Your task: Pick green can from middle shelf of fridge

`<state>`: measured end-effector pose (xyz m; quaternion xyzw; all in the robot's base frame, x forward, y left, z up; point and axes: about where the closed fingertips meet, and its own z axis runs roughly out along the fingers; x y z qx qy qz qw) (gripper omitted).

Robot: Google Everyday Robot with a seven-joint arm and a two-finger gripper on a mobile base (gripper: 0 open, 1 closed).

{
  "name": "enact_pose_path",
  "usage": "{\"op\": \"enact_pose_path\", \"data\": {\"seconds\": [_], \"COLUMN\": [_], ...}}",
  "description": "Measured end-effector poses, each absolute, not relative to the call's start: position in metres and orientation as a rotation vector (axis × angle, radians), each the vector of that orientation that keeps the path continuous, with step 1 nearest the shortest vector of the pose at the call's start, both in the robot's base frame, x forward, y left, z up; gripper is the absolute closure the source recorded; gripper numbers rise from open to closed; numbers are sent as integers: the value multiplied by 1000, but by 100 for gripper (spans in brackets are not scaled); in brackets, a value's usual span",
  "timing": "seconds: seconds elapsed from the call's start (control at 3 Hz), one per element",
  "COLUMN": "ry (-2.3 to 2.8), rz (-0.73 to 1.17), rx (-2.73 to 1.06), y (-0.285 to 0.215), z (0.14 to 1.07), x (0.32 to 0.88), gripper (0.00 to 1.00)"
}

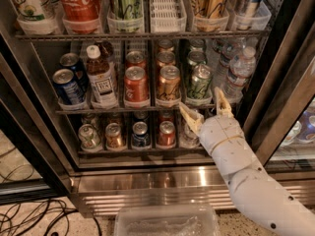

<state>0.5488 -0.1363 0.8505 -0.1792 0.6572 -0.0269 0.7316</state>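
I've got the tall stainless-steel fridge (pixel 162 178) filling the frame, with its dark-framed glass door swung clear. The grey wire middle shelf (pixel 123 110) runs across the centre of the picture with a flat front rail.

My white jointed arm (pixel 246 176) comes up from the lower right corner. At its tip, right of centre, the cream two-finger gripper (pixel 205 113) sits with its fingers spread apart and nothing between them. It hangs just in front of the shelf rail and a little below it. One fingertip reaches up to about rail height, the other lies lower and to the left.

The target is the pale green can with the swirly markings and silver top (pixel 200 81). It stands upright at the front of the middle shelf, right of centre, just above the gripper. A copper-orange can (pixel 169 82) stands just beside it on the left, and a clear water bottle (pixel 239 73) is near on the right.

I call this the approach: lined up under the can, no contact yet. Next I need to lift the wrist until the fingers clear the rail. Then I push in so they straddle the green can and close on its body. Space looks tight on the copper can's side, so I want to go in straight and centred to avoid nudging the neighbours.
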Motion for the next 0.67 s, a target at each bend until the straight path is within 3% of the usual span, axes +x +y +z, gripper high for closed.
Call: {"op": "enact_pose_path", "data": {"seconds": [0.67], "ry": [1439], "rz": [-121], "rx": [-357], "y": [-144], "z": [846], "x": [564], "gripper": [33]}}
